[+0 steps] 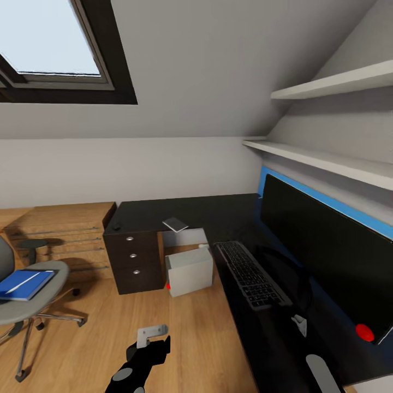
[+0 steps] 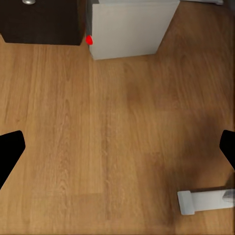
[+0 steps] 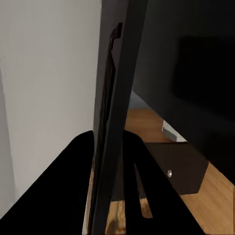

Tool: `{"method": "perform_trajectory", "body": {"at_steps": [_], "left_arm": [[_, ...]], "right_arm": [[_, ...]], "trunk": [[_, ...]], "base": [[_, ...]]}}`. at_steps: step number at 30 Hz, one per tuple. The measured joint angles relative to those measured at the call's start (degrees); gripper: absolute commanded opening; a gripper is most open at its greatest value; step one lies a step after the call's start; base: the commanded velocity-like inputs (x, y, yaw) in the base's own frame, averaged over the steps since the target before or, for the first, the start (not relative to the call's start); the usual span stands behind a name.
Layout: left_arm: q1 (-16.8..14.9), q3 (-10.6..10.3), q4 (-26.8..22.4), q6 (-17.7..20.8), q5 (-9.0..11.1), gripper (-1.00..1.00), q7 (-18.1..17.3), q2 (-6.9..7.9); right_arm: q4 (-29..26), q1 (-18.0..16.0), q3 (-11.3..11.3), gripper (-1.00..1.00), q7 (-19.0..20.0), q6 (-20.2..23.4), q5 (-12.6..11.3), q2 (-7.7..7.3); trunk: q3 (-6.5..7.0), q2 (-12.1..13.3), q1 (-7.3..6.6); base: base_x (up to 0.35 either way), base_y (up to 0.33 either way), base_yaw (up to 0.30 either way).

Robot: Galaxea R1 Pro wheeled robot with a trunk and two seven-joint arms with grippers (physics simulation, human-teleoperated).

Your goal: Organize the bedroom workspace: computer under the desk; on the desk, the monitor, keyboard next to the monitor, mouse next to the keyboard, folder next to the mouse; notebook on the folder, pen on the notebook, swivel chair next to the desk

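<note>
two black fingers [image 3: 110, 196] of the right gripper [image 1: 297, 322] clamp the keyboard's near end.

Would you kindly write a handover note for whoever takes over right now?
Left hand open, above the floor. Right hand around the keyboard's near end; grip unclear.
Monitor and keyboard side by side on the desk; notebook farther back on it; computer on the floor by the drawer unit.
Remaining: folder, pen on it, lies on the swivel chair; move it, stack notebook and pen, place mouse (possibly the dark lump at the desk's far corner), bring chair in.
</note>
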Motion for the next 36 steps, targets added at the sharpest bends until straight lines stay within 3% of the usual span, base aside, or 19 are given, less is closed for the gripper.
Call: {"method": "perform_trajectory", "body": {"at_steps": [3,5,11,26,30,36], "left_arm": [[0.0,0.0,-0.1,0.0,0.0,1.0,0.0,0.0],[0.0,0.0,-0.2,0.0,0.0,1.0,0.0,0.0],[0.0,0.0,-0.3,0.0,0.0,1.0,0.0,0.0],[0.0,0.0,-0.2,0.0,0.0,1.0,0.0,0.0],[0.0,0.0,-0.2,0.0,0.0,1.0,0.0,0.0],[0.0,0.0,-0.2,0.0,0.0,1.0,0.0,0.0]], "right_arm": [[0.4,0.0,1.0,-1.0,-0.1,-6.5,0.4,0.37],[2.3,0.0,2.9,-1.0,-0.3,-9.0,0.8,0.5],[4.5,-0.1,4.3,-1.0,-0.3,-13.9,0.5,0.68],[5.0,-0.1,4.6,-1.0,-0.9,-14.7,0.6,0.67],[6.8,-0.2,6.5,-1.0,-1.1,-14.6,0.7,0.47],[8.1,-0.4,7.0,-1.0,-0.6,-14.6,0.3,0.15]], "trunk": [[0.0,0.0,0.0],[-0.01,0.0,0.0],[0.0,0.0,0.0],[0.0,0.0,0.0],[0.0,0.0,0.0],[0.0,0.0,0.0]], "base": [[0.0,-0.025,0.0],[0.0,-0.005,0.0],[0.0,-0.001,0.0],[0.0,0.0,0.0],[0.0,0.0,0.0],[0.0,-0.008,0.0]]}}
